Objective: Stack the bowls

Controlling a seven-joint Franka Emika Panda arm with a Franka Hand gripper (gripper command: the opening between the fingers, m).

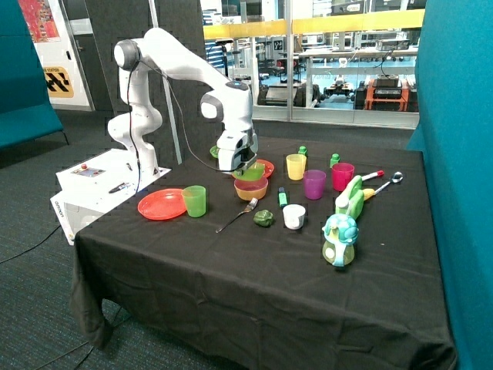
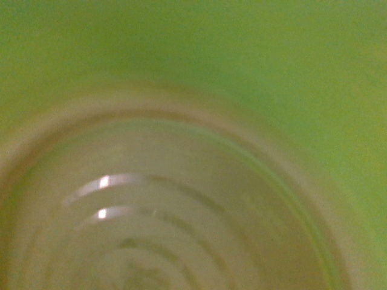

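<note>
My gripper (image 1: 245,168) is low over the stack near the middle of the tabletop, toward the far edge. It's right at the light green bowl (image 1: 250,173), which sits tilted at the top of the purple bowl (image 1: 250,183), and that one's nested in the yellow bowl (image 1: 251,192). Fingers are clamped on the green bowl. Wrist view is all green bowl (image 2: 199,90) w/ concentric rings of its floor, so I'm very close to it, prob inside or at the rim.

Looks like the last bowl is going in, stack nearly done.

To do it well: green bowl looks cocked, not seated flat. I'd level it over the purple rim, centre it, go straight down gently, no side push, else the whole stack slides toward the red plate (image 1: 264,165) just behind. Let go only when it sits even, then lift straight up so a finger doesn't drag the rim. Yellow cup (image 1: 296,166) is near, on the side toward the other cups; keep clear.
</note>
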